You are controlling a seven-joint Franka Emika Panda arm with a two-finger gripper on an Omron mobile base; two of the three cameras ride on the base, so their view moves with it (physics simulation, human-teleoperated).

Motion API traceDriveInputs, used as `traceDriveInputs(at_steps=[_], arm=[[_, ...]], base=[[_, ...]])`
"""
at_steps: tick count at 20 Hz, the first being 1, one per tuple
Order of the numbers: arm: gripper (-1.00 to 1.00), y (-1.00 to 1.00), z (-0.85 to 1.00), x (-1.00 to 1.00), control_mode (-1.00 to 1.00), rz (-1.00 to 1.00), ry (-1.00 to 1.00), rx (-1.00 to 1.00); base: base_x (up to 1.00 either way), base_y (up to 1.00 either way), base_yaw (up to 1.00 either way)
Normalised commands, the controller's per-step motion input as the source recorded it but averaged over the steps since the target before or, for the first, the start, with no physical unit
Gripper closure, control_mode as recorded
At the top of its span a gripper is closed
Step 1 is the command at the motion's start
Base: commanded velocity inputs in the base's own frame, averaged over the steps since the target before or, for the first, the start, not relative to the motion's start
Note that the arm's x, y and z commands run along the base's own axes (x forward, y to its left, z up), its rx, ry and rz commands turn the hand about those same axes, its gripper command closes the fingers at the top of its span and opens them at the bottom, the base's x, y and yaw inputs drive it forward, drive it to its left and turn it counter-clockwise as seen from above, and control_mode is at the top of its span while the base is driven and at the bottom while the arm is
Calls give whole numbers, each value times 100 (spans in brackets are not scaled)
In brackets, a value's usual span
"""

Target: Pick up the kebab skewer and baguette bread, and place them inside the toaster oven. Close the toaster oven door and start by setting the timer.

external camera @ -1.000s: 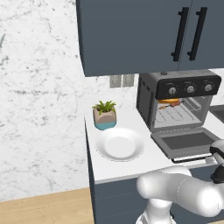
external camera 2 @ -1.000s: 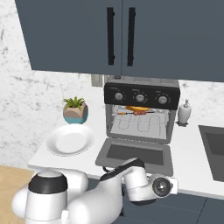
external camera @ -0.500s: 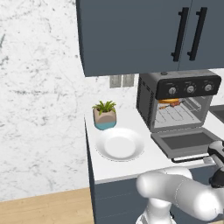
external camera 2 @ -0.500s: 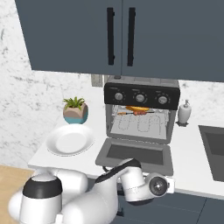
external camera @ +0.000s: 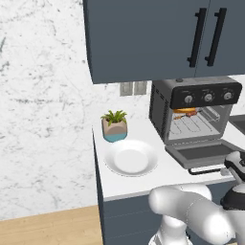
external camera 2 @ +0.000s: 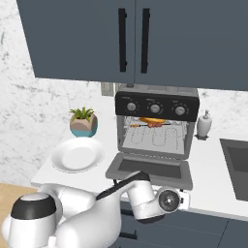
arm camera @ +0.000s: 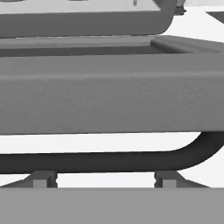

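- Left base view, from the left: a small potted plant [external camera: 114, 126] stands behind a white plate [external camera: 130, 158] on the white counter [external camera: 143, 184]; right of them sits the toaster oven [external camera: 194, 110], its right side just inside the picture edge.
- The toaster oven door [external camera: 203, 152] is open, lifted a little from flat, its black handle [external camera: 206, 168] along the near edge, just beside the arm's wrist at the right border.
- Right base view: the baguette bread [external camera 2: 152, 120] and the kebab skewer [external camera 2: 148, 125] lie on the rack inside the oven, the skewer just in front of the loaf; a soap bottle [external camera 2: 205, 124] stands right of the oven. From the left base camera only an orange-brown smudge shows on the rack.
- The hand is low at the counter front below the door; its fingers are hidden there.
- Hand view: the gripper [arm camera: 103, 179] has two fingertips [arm camera: 42, 179] spread well apart, nothing pinched. The handle bar runs across just above them, the door's edge beyond it, very close and cropped.
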Motion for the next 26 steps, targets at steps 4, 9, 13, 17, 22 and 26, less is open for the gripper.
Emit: traceDriveInputs(at_steps=[4, 9, 13, 17, 22, 26], arm=[[-100, 7, 47, 39, -100, -1, 0, 0], [-100, 1, 46, 38, -100, -2, 0, 0], [-100, 0, 44, 38, -100, -2, -1, 0], [-100, 0, 46, 38, -100, -1, -6, 0], [-100, 0, 50, 39, -100, -1, -14, 0], [-100, 4, 54, 42, -100, 0, -17, 0]], base=[[0, 0, 0], [0, 0, 0], [0, 0, 0], [0, 0, 0], [0, 0, 0], [0, 0, 0]])
